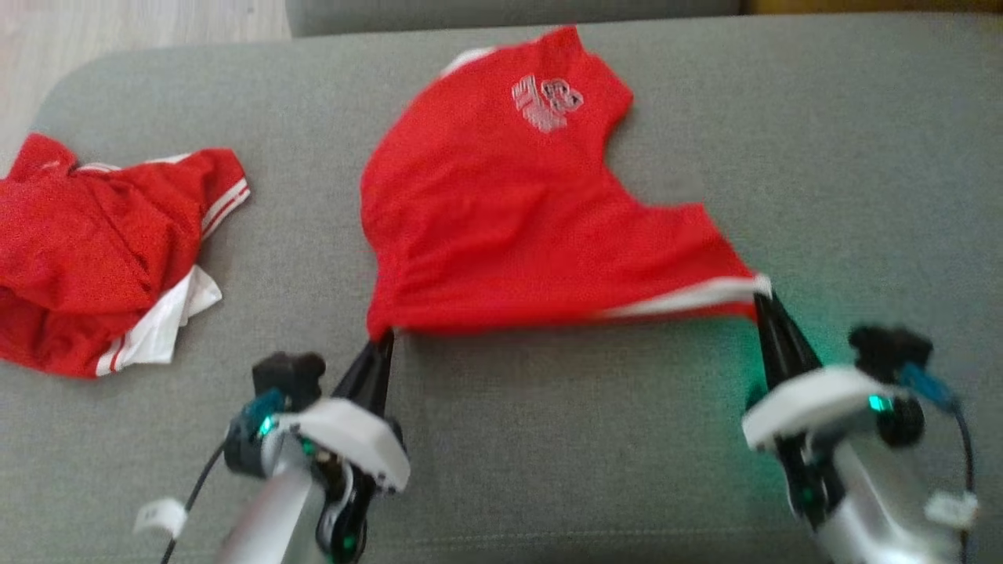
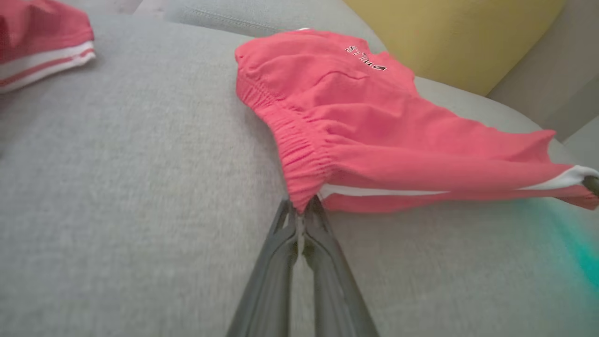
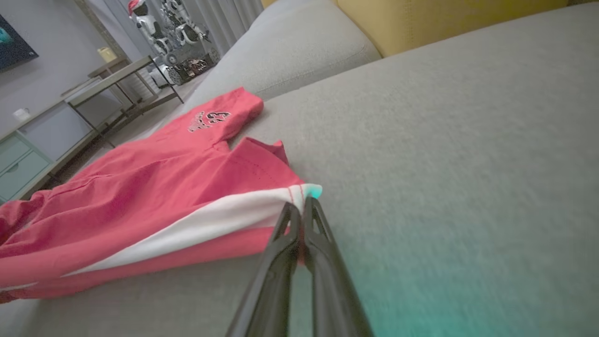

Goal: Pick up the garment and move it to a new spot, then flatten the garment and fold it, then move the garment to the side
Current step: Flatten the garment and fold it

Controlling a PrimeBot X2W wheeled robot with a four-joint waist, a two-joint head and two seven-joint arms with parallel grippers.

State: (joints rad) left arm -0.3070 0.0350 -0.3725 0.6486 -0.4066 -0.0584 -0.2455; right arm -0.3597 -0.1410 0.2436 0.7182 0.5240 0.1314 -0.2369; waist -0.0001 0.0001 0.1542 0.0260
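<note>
**Two grippers pinch the red shorts**

Close to the robot, the left gripper [image 1: 385, 339] is shut tight on the stretchy waist corner of the red shorts [image 1: 501, 227]. The right gripper [image 1: 762, 302] is shut tight on the corner with the white stripe [image 1: 682, 298]. The near edge is pulled straight between them. The rest of the shorts lies on the grey sofa seat [image 1: 564, 439], with a silver logo [image 1: 547, 100] at the far end. Off to the left sits a pile of red and white clothes [image 1: 86, 258]. A yellow cushion [image 2: 449, 37] is at the back.
</note>
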